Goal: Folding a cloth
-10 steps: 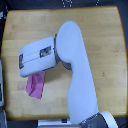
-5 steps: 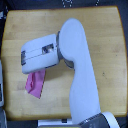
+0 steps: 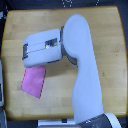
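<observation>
My arm [image 3: 82,75] comes in from the bottom of the frame, rises through the centre and bends toward the left, ending in my gripper [image 3: 26,54] at centre left. From this overhead angle I see only its boxy white housing, so I cannot tell whether its jaws are wide or narrow, or whether they hold anything. The cloth [image 3: 34,82] lies flat on the wooden surface [image 3: 30,22] in the lower left of the frame, tilted, its upper edge running under my gripper's housing.
</observation>
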Controlling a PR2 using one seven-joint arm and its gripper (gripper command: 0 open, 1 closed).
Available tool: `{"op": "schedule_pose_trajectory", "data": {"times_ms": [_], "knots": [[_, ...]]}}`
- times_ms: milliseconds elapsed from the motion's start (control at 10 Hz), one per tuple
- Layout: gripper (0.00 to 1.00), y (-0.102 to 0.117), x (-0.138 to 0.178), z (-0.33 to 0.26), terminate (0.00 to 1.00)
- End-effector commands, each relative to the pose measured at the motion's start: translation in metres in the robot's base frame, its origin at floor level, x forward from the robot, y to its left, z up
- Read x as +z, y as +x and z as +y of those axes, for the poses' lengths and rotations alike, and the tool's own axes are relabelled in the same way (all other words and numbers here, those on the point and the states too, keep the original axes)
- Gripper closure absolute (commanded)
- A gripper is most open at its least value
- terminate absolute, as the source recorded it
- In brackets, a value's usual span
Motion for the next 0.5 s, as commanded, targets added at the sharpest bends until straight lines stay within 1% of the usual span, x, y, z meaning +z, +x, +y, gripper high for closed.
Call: {"op": "schedule_pose_trajectory", "data": {"times_ms": [0, 100, 300, 400], "knots": [[0.0, 0.087, 0.076, -0.036, 0.0], [0.0, 0.125, 0.097, -0.058, 0.0], [0.0, 0.148, 0.111, -0.089, 0.0], [0.0, 0.154, 0.113, -0.106, 0.0]]}}
